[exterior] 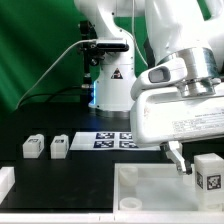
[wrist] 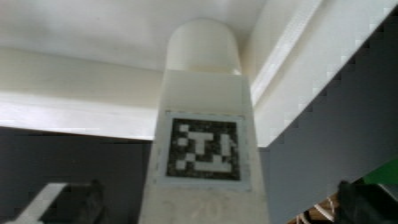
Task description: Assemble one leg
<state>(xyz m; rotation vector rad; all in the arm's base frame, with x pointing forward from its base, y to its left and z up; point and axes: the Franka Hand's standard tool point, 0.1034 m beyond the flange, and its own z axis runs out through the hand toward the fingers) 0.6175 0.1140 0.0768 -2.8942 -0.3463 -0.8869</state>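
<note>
One leg (exterior: 207, 172), a white post with a black-and-white tag, stands upright on the large white panel (exterior: 150, 185) at the exterior view's right. My gripper (exterior: 194, 164) hangs over it. One finger (exterior: 179, 158) shows just to the exterior view's left of the leg, and the other is hidden. In the wrist view the leg (wrist: 205, 120) runs down the middle between my gripper's (wrist: 210, 212) two dark fingertips (wrist: 63, 205), with a gap on each side. The jaws are open and do not touch the leg.
Two more legs (exterior: 33, 146) (exterior: 60, 146) lie on the black table at the exterior view's left. The marker board (exterior: 113, 139) lies behind the panel. A white part (exterior: 5, 181) sits at the left edge. The robot base (exterior: 110, 80) stands behind.
</note>
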